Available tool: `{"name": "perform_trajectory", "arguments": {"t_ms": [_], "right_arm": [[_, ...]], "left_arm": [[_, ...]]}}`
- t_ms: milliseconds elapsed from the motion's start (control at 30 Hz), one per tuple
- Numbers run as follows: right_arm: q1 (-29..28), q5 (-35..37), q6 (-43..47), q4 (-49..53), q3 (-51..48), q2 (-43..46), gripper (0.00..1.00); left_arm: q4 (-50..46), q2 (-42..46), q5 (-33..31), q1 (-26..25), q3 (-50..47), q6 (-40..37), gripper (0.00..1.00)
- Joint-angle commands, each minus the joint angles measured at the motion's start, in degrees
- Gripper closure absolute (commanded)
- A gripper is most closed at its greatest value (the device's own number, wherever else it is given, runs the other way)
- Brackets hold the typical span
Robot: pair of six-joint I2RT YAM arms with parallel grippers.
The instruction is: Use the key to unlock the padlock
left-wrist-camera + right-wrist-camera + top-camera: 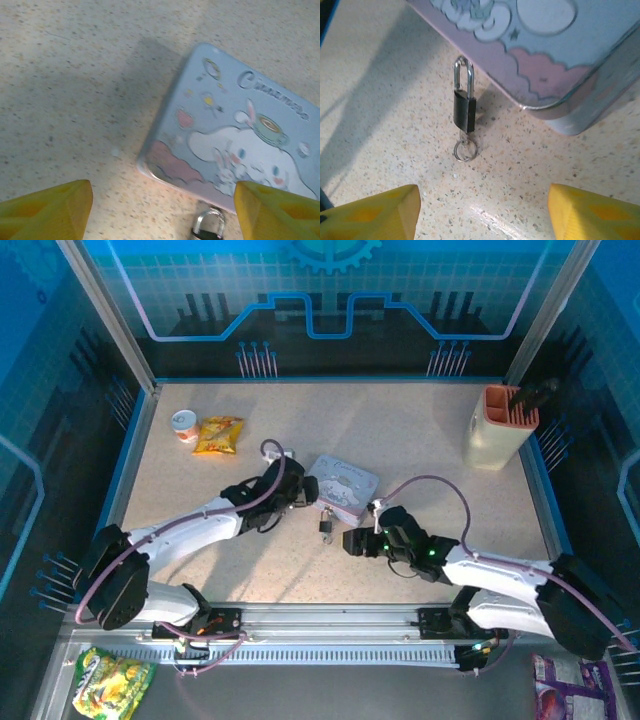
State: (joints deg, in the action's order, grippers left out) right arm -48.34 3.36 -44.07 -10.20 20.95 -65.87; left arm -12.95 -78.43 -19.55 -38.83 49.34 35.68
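The small black padlock (pixel 464 111) lies flat on the speckled table, just in front of the pale blue cartoon tin (pixel 545 45). Its silvery shackle (pixel 463 75) points at the tin. The key (pixel 465 137) sticks out of the padlock's bottom end as a short stub with a wire ring (pixel 465 149). My right gripper (pixel 482 212) hangs open a short way in front of the ring and holds nothing. My left gripper (pixel 162 212) is open over the tin's near left corner (pixel 150 165), with nothing between its fingers. From above, the padlock (pixel 326 525) lies between the left gripper (pixel 303 492) and the right gripper (pixel 352 541).
A beige holder (pixel 498 428) with a dark tool stands at the back right. A yellow snack packet (pixel 219 434) and a small cup (pixel 185 426) lie at the back left. Blue walls edge the table.
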Motion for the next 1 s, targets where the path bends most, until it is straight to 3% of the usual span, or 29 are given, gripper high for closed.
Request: {"name": "perform_trajectory", "arguments": {"t_ms": [0, 133, 400, 600, 767, 967], "right_arm": [[-0.38, -2.52, -0.44, -4.9, 3.69, -5.35, 0.32], [0.81, -4.13, 2.02, -4.98, 7.44, -10.7, 0.31], [9.06, -5.94, 9.74, -0.15, 12.01, -15.82, 0.31], [18.01, -13.49, 11.09, -2.93, 11.33, -16.36, 0.37], [16.32, -15.16, 6.81, -7.65, 8.12, -13.46, 0.41], [11.39, -8.36, -2.51, -19.92, 1.86, -15.14, 0.45]], "left_arm": [[0.45, -0.93, 5.96, 3.04, -0.26, -2.45, 0.24], [0.46, -3.47, 7.63, 5.25, 1.37, -3.08, 0.22], [-0.06, -13.31, 13.34, 7.28, 9.46, -7.12, 0.18], [1.99, -17.39, 16.09, 7.2, 11.32, -3.48, 0.2], [3.1, -16.15, 14.09, 7.22, 9.77, -1.25, 0.19], [3.98, -16.4, 13.16, 7.19, 8.8, 0.29, 0.19]]}}
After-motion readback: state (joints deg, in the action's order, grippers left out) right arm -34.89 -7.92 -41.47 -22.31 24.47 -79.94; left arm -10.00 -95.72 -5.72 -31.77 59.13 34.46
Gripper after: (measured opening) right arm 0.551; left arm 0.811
